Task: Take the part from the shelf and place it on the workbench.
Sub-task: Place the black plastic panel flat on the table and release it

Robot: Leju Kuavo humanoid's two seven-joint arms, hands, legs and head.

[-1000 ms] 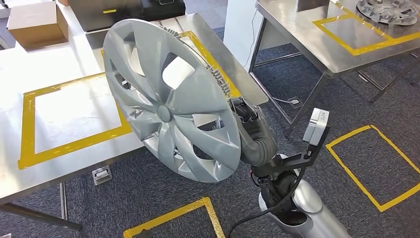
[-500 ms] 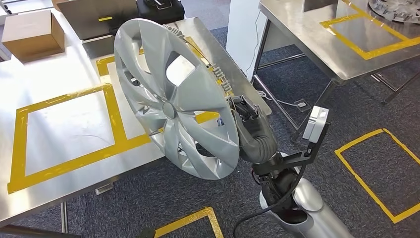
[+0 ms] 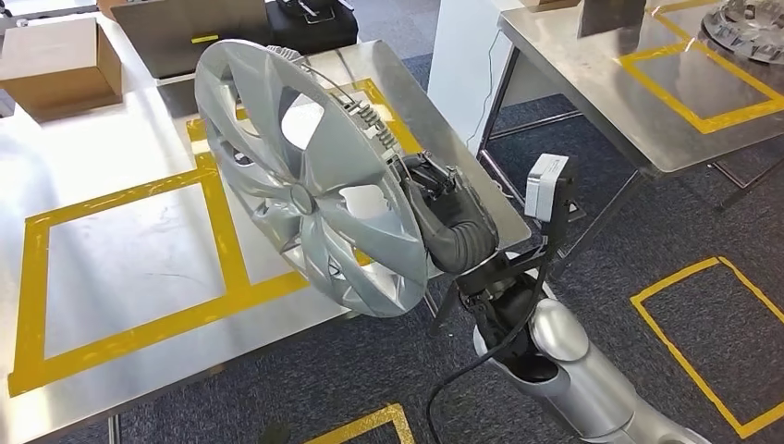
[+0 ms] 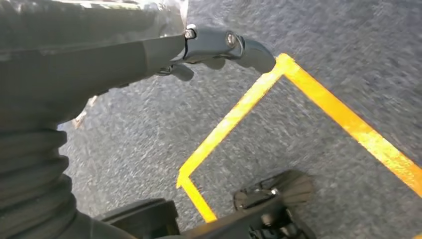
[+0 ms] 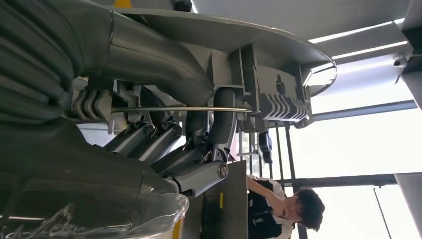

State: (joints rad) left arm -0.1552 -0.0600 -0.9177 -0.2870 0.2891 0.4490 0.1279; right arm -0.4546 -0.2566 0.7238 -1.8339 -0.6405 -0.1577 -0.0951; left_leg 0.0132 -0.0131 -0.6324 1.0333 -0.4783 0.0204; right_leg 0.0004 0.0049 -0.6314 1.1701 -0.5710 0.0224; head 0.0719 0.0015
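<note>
The part is a silver wheel cover (image 3: 305, 185), held upright and tilted over the near right corner of the steel workbench (image 3: 120, 240). My right hand (image 3: 434, 194) grips its rim from behind, at the edge nearest me. In the right wrist view the fingers (image 5: 164, 144) hook around the wire ring and ribs on the back of the cover (image 5: 268, 94). The bench top bears yellow tape squares (image 3: 217, 213); the cover hangs above the right one. My left hand (image 4: 149, 55) hangs over the carpet, holding nothing, fingers loosely apart.
A cardboard box (image 3: 55, 60) and a black case (image 3: 310, 18) sit at the bench's far side. A second steel table (image 3: 592, 65) at the right carries more wheel covers (image 3: 749, 23). Yellow tape squares (image 3: 712, 342) mark the carpet. A person (image 5: 283, 209) stands beyond.
The whole view has shifted as my body moved. My right arm has carried the wheel cover up and further over the workbench's corner; the grip is unchanged.
</note>
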